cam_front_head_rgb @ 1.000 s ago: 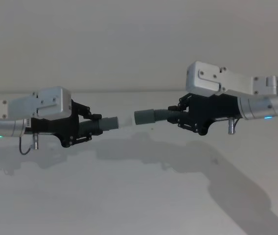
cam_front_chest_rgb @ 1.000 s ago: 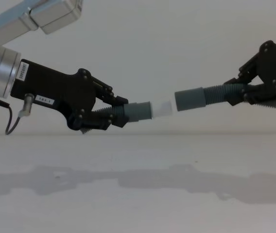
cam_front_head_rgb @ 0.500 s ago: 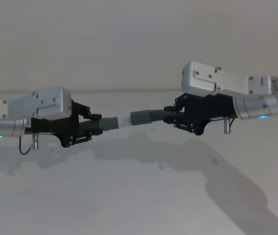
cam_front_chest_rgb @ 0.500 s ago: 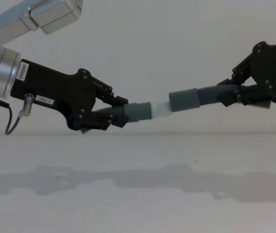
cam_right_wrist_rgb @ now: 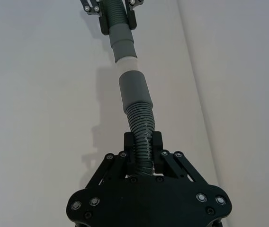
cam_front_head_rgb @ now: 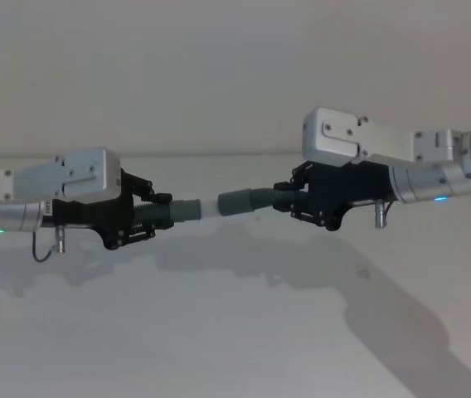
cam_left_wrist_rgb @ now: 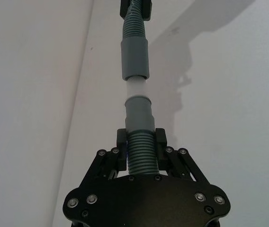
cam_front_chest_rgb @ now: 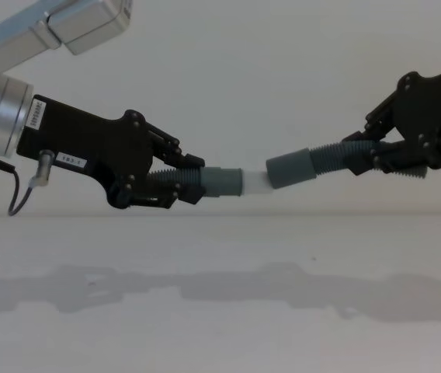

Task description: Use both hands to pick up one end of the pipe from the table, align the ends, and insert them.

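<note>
Both ends of the dark grey ribbed pipe are held in the air above the white table [cam_front_head_rgb: 219,340]. My left gripper [cam_front_head_rgb: 154,217] [cam_front_chest_rgb: 186,183] [cam_left_wrist_rgb: 140,141] is shut on the ribbed part just behind the cuff [cam_front_head_rgb: 187,211] [cam_front_chest_rgb: 222,182] that carries the pale spigot [cam_front_chest_rgb: 254,182] [cam_left_wrist_rgb: 136,88]. My right gripper [cam_front_head_rgb: 292,199] [cam_front_chest_rgb: 362,157] [cam_right_wrist_rgb: 143,143] is shut on the ribbed part behind the plain cuff [cam_front_head_rgb: 235,201] [cam_front_chest_rgb: 290,168] [cam_right_wrist_rgb: 134,92]. The plain cuff tilts slightly down toward the spigot. The spigot's tip meets the plain cuff's mouth; how deep it sits cannot be told.
The table [cam_front_chest_rgb: 205,311] beneath carries the arms' shadows. A plain pale wall stands behind. A thin black cable [cam_front_chest_rgb: 15,198] hangs under my left wrist.
My right gripper has moved left and a little down with the plain cuff, closing the gap until its mouth reaches the spigot. The left gripper has stayed still.
</note>
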Motion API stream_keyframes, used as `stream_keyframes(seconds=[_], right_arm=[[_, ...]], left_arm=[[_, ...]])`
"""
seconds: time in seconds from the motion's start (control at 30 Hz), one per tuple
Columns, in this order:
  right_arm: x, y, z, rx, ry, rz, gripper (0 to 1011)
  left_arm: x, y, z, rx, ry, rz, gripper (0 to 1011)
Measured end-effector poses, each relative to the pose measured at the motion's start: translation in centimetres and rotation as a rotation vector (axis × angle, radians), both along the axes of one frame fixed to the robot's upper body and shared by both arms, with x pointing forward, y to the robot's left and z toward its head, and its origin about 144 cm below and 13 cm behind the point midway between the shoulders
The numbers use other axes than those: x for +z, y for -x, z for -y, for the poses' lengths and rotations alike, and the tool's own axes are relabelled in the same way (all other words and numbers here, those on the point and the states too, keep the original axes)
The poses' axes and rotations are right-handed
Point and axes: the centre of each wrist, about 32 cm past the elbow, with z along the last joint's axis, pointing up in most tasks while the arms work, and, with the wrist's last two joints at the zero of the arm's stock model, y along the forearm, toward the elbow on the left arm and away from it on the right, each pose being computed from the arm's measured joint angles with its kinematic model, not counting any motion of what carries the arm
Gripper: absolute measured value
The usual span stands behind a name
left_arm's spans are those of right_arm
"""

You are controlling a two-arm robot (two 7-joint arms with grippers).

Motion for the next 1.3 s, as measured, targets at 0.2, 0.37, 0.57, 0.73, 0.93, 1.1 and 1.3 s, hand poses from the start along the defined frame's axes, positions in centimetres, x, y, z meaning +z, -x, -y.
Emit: stream_keyframes(seconds=[0.2, 0.37, 0.57, 0.73, 0.93, 1.1, 1.3], right_arm=[[-0.06, -0.11, -0.18, 0.006, 0.0, 0.001, 191], [-0.12, -0.25, -0.2, 0.006, 0.001, 0.001, 192], [-0.16, -0.35, -0.1, 0.002, -0.001, 0.0, 192], [-0.16, -0.41, -0.01, 0.002, -0.009, -0.003, 192], [-0.15, -0.59, 0.24, 0.0, -0.03, -0.018, 192], [-0.17, -0.74, 0.4, 0.002, -0.043, -0.032, 192], [-0.2, -0.98, 0.68, 0.004, -0.056, -0.051, 192]], left_arm=[[0.0, 0.0, 0.0, 0.0, 0.0, 0.0, 312], [0.0, 0.0, 0.0, 0.0, 0.0, 0.0, 313], [0.0, 0.0, 0.0, 0.0, 0.0, 0.0, 312], [0.0, 0.0, 0.0, 0.0, 0.0, 0.0, 312], [0.0, 0.0, 0.0, 0.0, 0.0, 0.0, 312], [0.0, 0.0, 0.0, 0.0, 0.0, 0.0, 312], [0.0, 0.0, 0.0, 0.0, 0.0, 0.0, 312]])
